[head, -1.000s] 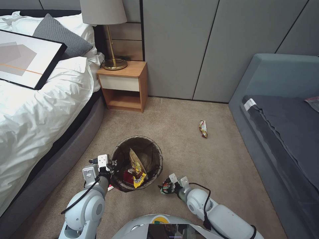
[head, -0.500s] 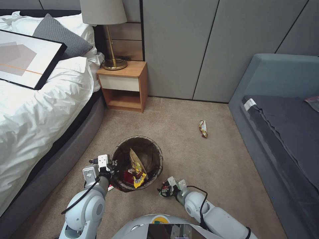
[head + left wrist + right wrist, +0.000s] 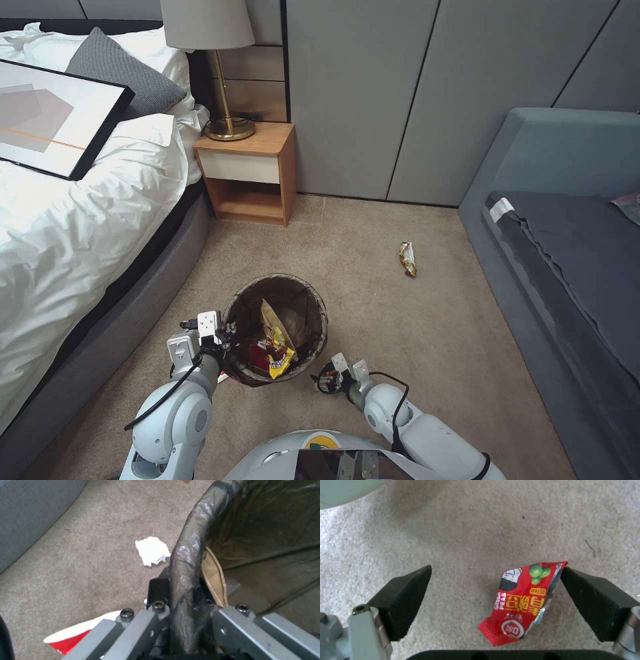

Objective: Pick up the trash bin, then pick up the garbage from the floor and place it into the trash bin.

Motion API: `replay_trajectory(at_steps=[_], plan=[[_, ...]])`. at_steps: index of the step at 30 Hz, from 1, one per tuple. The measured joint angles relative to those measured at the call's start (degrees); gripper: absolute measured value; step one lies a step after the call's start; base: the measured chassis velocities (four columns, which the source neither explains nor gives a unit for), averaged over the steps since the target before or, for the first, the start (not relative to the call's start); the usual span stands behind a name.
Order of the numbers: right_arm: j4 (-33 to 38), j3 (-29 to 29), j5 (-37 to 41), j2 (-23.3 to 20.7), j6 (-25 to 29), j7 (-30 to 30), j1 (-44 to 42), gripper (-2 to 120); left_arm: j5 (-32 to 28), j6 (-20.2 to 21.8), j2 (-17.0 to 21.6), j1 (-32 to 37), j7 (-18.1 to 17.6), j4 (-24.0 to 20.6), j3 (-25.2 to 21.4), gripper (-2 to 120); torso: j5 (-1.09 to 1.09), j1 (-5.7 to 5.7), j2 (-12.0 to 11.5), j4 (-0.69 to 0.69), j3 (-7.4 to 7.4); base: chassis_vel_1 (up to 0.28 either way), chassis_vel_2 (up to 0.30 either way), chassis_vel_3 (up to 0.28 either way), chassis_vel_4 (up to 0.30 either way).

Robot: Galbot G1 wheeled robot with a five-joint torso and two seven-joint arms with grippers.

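The trash bin (image 3: 303, 300) hangs just in front of me, its dark liner folded over the rim (image 3: 188, 555), with yellow and tan wrappers (image 3: 279, 353) inside. My left gripper (image 3: 223, 331) (image 3: 186, 600) is shut on the near-left rim. My right gripper (image 3: 325, 381) (image 3: 496, 580) is low over the carpet and open, straddling a red green-peas snack packet (image 3: 523, 600) that touches one finger (image 3: 596, 602). More garbage lies on the floor: a white tissue wad (image 3: 151, 550), a red-and-white paper cup (image 3: 73, 640) under the left gripper, and a wrapper (image 3: 407, 259) farther off to the right.
A bed (image 3: 73, 220) with white bedding runs along the left. A wooden nightstand (image 3: 250, 173) with a lamp (image 3: 223, 80) stands against the grey wall panels. A grey sofa (image 3: 567, 240) fills the right side. Open carpet (image 3: 400, 333) lies between them.
My right gripper has dropped lower and drawn back toward my body, a little leftward. The left gripper and the bin have held still.
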Motion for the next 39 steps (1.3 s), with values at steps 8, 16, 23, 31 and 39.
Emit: replay_trajectory(at_steps=[8, 16, 23, 31, 39], plan=[[-1.63, 0.81, -1.44, 0.75, 1.02, -1.27, -0.48, 85, 0.04, -0.11, 0.02, 0.02, 0.11, 0.06, -0.09, 3, 0.00, 0.00, 0.00, 0.00, 0.00, 0.000, 0.000, 0.000, 0.000], [-2.56, 1.84, -3.28, 1.23, 2.14, -2.32, -1.21, 55, -0.08, -0.21, 0.09, -0.01, 0.15, 0.11, -0.26, 3, -0.03, 0.00, 0.01, -0.03, -0.01, 0.000, 0.000, 0.000, 0.000], [-2.70, 2.46, -3.90, 0.85, 2.59, -2.75, -1.67, 33, -0.23, -0.27, 0.18, -0.16, 0.17, 0.24, -0.40, 3, 0.00, 0.00, 0.00, 0.01, 0.00, 0.000, 0.000, 0.000, 0.000], [-2.53, 2.92, -4.73, 0.51, 2.96, -3.09, -2.29, 5, -0.38, -0.30, 0.26, -0.37, 0.19, 0.33, -0.41, 3, 0.01, 0.00, 0.00, 0.00, 0.00, 0.000, 0.000, 0.000, 0.000], [-2.46, 2.95, -5.35, 0.28, 3.22, -3.38, -2.28, 0, -0.48, -0.32, 0.33, -0.49, 0.25, 0.36, -0.47, 3, 0.02, 0.00, 0.00, 0.00, 0.00, 0.000, 0.000, 0.000, 0.000]])
